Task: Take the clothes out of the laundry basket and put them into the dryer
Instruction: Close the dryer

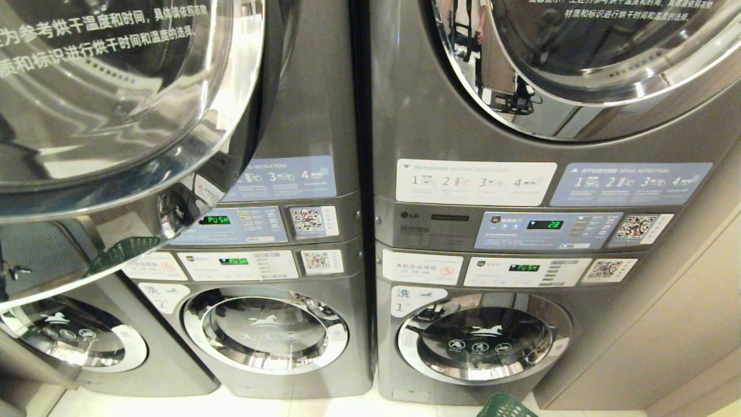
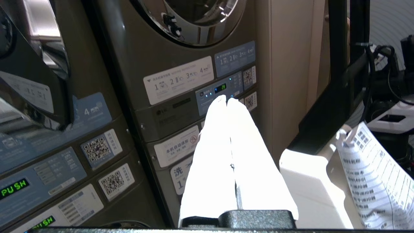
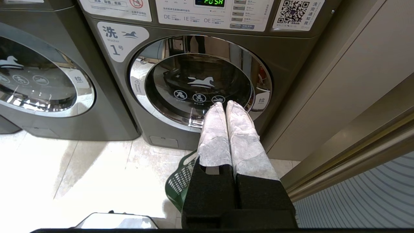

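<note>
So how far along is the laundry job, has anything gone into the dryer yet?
Done: the dryer door on stack 2 looks swung open. In hand: nothing; the left pincer and right pincer are both shut and empty. Left: everything else. Only the laundry basket rim shows on the floor by stack 1, and no clothes are visible, so no loading shows yet.

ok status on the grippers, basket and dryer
Left gripper and right gripper shut, empty. Laundry basket on floor below right gripper. Dryer door swung open.
</note>
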